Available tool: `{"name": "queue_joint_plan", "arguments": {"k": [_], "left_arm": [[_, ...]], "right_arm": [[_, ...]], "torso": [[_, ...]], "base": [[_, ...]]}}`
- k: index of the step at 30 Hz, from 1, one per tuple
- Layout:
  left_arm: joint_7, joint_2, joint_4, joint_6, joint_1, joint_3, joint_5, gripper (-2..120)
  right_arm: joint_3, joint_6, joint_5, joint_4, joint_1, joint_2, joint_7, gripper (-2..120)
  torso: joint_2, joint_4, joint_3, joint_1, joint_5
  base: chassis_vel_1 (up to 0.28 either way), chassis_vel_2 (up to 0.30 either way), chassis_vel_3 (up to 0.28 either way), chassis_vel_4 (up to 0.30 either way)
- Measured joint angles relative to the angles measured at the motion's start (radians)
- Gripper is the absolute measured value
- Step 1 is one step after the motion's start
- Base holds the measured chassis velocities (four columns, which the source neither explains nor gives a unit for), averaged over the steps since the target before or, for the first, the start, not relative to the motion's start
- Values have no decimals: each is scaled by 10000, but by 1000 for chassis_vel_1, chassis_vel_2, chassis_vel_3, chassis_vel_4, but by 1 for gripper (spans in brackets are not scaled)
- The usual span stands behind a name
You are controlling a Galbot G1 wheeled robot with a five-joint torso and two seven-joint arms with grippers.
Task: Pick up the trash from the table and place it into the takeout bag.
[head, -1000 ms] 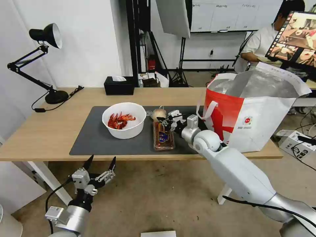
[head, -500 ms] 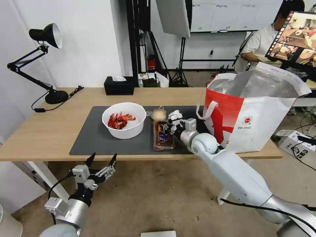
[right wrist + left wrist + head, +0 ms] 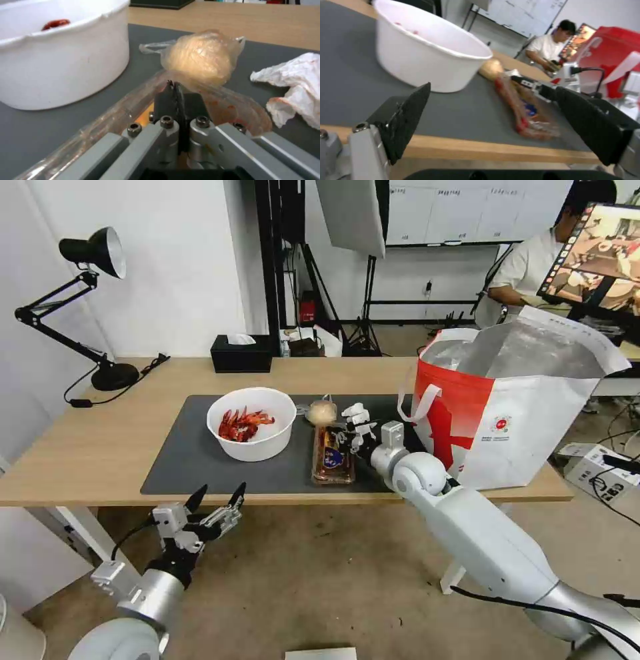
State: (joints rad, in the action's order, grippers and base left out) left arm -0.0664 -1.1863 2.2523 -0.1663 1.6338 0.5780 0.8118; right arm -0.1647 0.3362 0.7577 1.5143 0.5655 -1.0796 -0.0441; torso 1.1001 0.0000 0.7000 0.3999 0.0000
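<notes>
Four pieces of trash lie on the dark mat of the table (image 3: 87, 447), all to the left of the takeout bag (image 3: 513, 413), which stands open at the mat's right end — close enough that an arm can lift a piece across. The right gripper (image 3: 175, 87) has its fingers pressed together on the thin wall of the clear tray (image 3: 331, 457), probably because such a soft shell is easiest to take by its edge. Farthest left from the bag stands the white bowl (image 3: 252, 421) with red shells. The beige bagged lump (image 3: 198, 58) rests against the tray's far end, and the crumpled tissue (image 3: 293, 82) lies between the tray and the bag. The left gripper (image 3: 218, 505) hovers above table height near the front edge, fingers spread and holding nothing — it is moving up and toward the table.
</notes>
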Motion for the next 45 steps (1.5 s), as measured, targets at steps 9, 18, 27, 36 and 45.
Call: {"name": "queue_joint_plan", "arguments": {"k": [9, 18, 27, 36, 45], "left_arm": [[226, 1455, -315, -1055, -1575, -829, 3462, 100], [253, 2144, -1453, -2300, -3142, -1717, 5919, 100], [789, 2152, -2330, -2365, -3803, -1808, 6507, 100], [978, 2218, -2634, -2394, -4433, -2023, 6938, 100], [1100, 2082, -2924, -2378, -4997, -2599, 6931, 100]], "right_arm": [[252, -34, 179, 383, 58, 313, 25, 0], [-45, -57, -244, 303, -15, 689, -299, 0], [-634, -61, -242, -20, -539, 213, -426, 0], [-782, -45, -244, -145, -738, 41, -336, 0], [-574, -34, -244, -45, -555, 218, -185, 0]], "torso": [[0, 0, 0, 1, 0], [0, -4, 0, 1, 2], [-1, 4, 0, 1, -2], [-1, 2, 0, 1, 0], [-1, -1, 0, 1, 1]], "base": [[0, 0, 0, 0], [0, 0, 0, 0], [0, 0, 0, 0], [0, 0, 0, 0], [0, 0, 0, 0]]}}
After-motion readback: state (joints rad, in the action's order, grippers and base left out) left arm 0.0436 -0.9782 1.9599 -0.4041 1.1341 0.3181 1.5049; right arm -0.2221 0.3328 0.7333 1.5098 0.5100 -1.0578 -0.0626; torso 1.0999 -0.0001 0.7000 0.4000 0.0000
